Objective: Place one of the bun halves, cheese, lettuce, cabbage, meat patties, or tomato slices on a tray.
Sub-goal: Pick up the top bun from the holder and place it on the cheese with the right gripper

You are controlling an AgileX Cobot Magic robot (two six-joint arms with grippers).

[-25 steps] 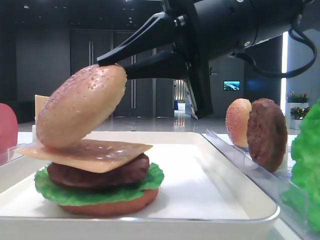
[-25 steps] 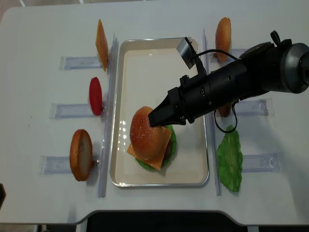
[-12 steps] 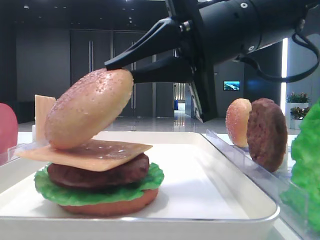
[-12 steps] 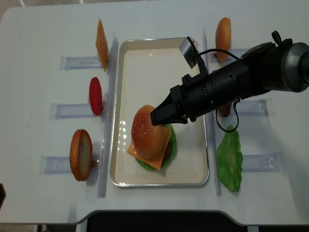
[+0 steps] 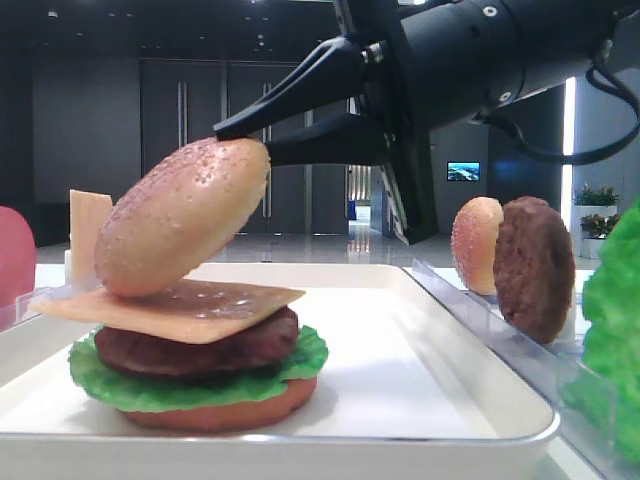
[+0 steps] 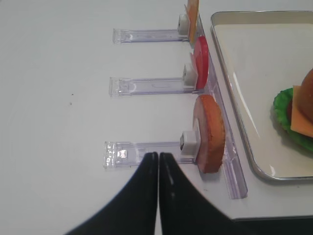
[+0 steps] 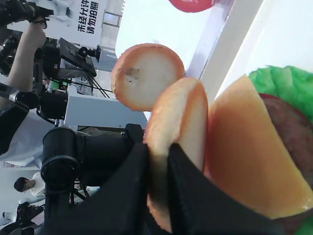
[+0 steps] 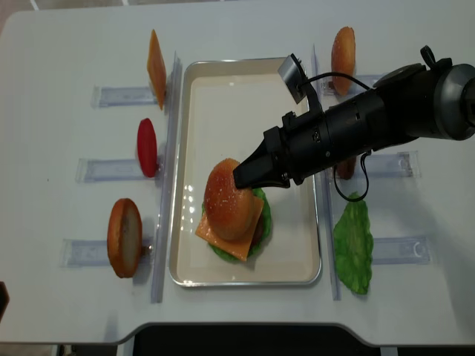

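Clamped right jaws on the rim of the bun half (image 5: pixel 182 217), tilted with its low edge touching the cheese (image 5: pixel 170 308) of the stack on the tray (image 8: pixel 300 256); left jaws together, empty; ought to have levelled and centred before letting go.

Lettuce (image 5: pixel 615 340) cut by right edge, tomato slice (image 5: pixel 14 258) cut at left, patty (image 8: pixel 344 168) in full view
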